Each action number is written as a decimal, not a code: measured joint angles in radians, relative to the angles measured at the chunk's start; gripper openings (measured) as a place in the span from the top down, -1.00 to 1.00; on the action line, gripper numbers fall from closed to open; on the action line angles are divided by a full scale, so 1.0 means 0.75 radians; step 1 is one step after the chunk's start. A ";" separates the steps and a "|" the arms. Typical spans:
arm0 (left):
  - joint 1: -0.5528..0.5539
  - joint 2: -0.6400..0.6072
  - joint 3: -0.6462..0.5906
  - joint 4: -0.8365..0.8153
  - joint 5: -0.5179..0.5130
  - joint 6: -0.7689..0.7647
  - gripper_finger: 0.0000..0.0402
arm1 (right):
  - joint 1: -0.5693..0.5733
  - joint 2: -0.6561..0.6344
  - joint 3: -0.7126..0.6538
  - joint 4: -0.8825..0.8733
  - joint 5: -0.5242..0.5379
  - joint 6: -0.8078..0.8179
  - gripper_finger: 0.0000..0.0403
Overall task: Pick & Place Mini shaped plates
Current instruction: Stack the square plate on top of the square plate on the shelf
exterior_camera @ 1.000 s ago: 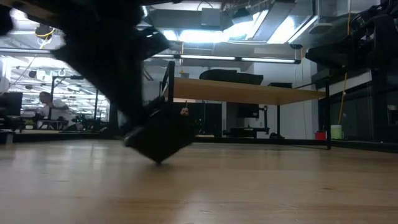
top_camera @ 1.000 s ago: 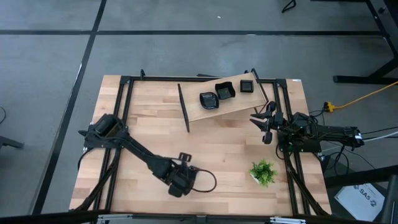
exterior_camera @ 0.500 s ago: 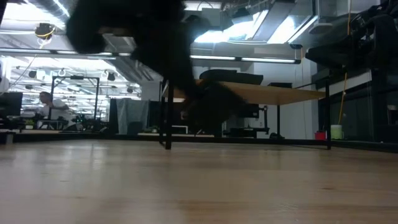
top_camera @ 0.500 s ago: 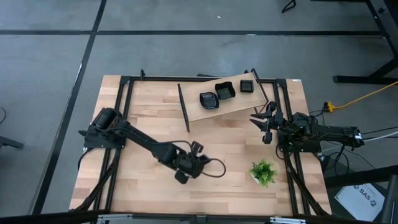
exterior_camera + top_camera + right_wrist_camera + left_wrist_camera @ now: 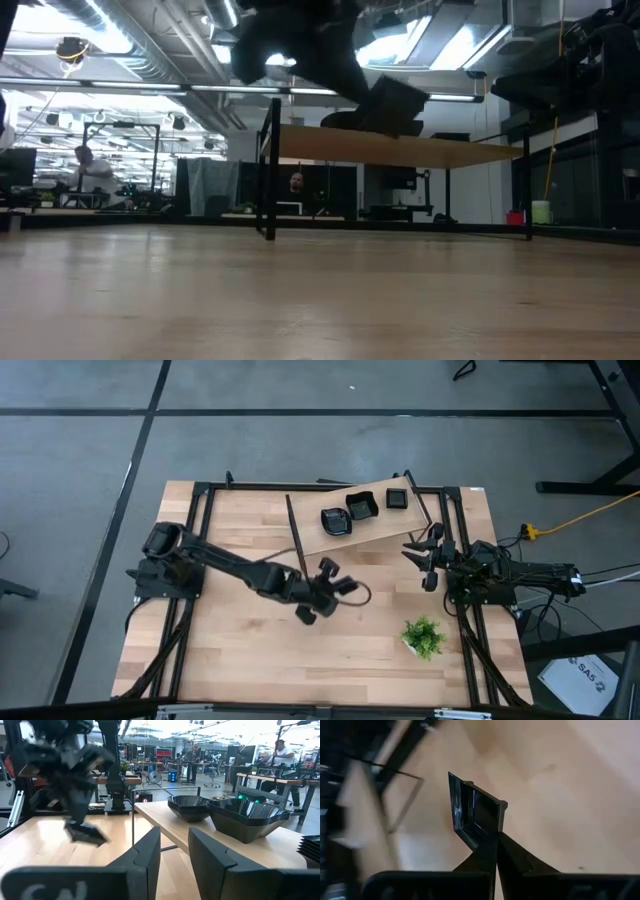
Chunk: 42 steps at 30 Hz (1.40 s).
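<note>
High view: my left gripper pinches a small black square plate, lifted over mid-table, near the raised shelf holding three plate stacks. My right gripper waits beside the shelf, fingers slightly apart, empty.

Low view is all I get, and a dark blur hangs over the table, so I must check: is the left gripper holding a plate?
Observer: Yes. The left gripper is shut on the rim of a square black plate, which stands on edge.
Operator: Where over the table?
Observer: Mid-table, close beside the raised board, where other black plates sit.
Operator: And the right arm?
Observer: The right gripper waits open at the table's right side, holding nothing.
</note>
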 joint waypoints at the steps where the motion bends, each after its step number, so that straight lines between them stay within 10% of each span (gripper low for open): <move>1: 0.015 -0.009 0.000 0.016 -0.015 0.033 0.99 | 0.000 0.000 0.000 0.000 0.000 0.000 0.50; 21: 0.145 -0.103 0.000 0.279 0.117 0.345 0.99 | 0.000 0.000 0.000 -0.001 0.000 0.000 0.50; 42: 0.153 -0.102 0.000 0.297 0.418 0.023 0.99 | 0.000 0.003 0.019 0.213 -0.111 -0.064 0.50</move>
